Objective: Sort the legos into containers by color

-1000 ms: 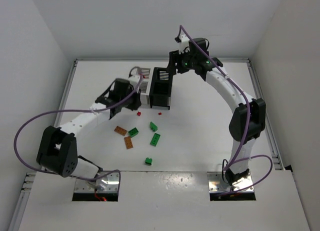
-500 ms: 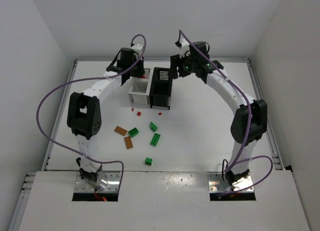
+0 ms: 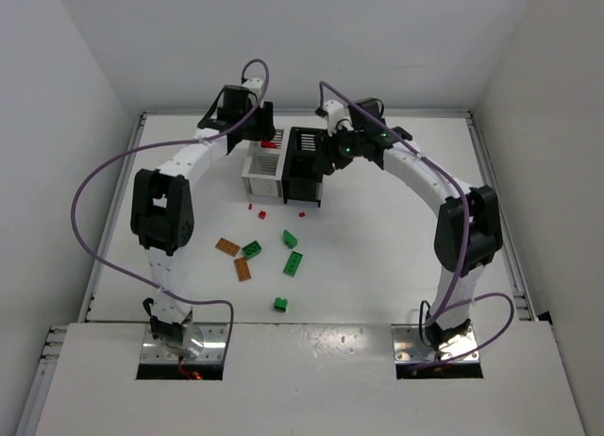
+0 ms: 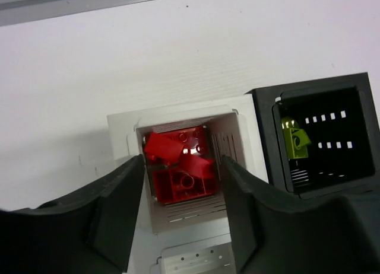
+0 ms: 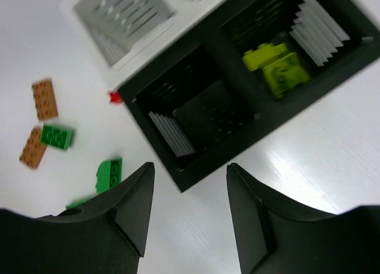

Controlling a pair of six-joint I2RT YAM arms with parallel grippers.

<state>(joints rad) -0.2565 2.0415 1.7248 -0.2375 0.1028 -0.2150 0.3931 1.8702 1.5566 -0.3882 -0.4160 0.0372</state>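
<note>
Jaws apart, the right gripper (image 5: 190, 170) hangs over a black bin (image 5: 279, 105) of two compartments, with yellow-green bricks (image 5: 276, 66) lying in the upper-right one. A white bin (image 5: 124, 16) stands just beside it. Orange-brown bricks (image 5: 44, 99), green bricks (image 5: 57, 136) and a tiny red piece (image 5: 114, 96) dot the white table (image 5: 320, 167).

Top view: low bins (image 3: 263, 172) sit upper centre on the bench (image 3: 396, 238), the black bin (image 3: 305, 167) touching their right side; loose bricks (image 3: 293, 262) lie scattered just below, mid-frame. Left wrist view: a brick pile (image 4: 181, 167) lies in the centre bin (image 4: 122, 131), two bricks (image 4: 295, 145) in the black bin at right.
</note>
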